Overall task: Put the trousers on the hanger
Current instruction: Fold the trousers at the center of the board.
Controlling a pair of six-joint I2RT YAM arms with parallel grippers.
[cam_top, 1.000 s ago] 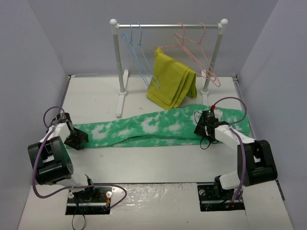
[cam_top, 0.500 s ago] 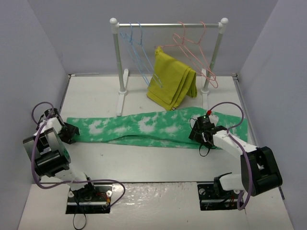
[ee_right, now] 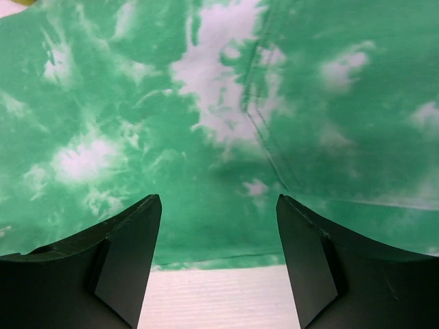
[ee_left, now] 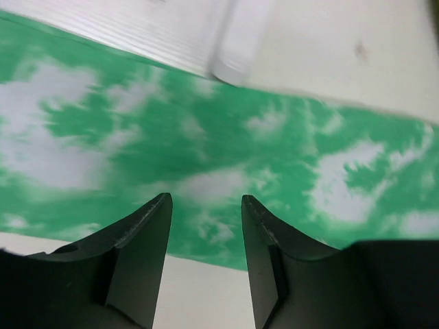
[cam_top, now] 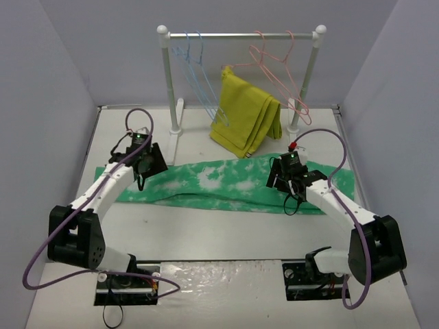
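Bench: a white bench (cam_top: 226,233) walled on three sides, with both arms reaching in from the near edge.
Left end effector: the left end effector (cam_top: 147,162) hovers over the left end of the cloth, toward the bench's left edge. In the left wrist view its jaws stand a little apart, with nothing between them and green cloth and white bench below.
Trousers: the trousers (cam_top: 219,181), green with white blotches, lie flat in a long band across the middle of the bench. They run almost from the left edge to the right edge and are not on any hanger.
Rack: a white rack (cam_top: 240,35) stands along the far edge. Its left foot (ee_left: 236,41) rests just beyond the far edge of the cloth.
Hanger: the hanger (cam_top: 199,75), thin light-blue wire, hangs by its hook at the left end of the rail. A second blue hanger (cam_top: 186,62) hangs close beside it.
Yellow garment: a folded yellow garment (cam_top: 245,120) droops from the middle of the rack, and its lower end reaches the bench.
Pink hangers: pink hangers (cam_top: 278,65) hang at the right end of the rail.
Right end effector: the right end effector (cam_top: 285,175) hovers over the right part of the trousers, toward the right edge. In the right wrist view its jaws are spread wide and hold nothing, with a seam in the cloth showing below them.
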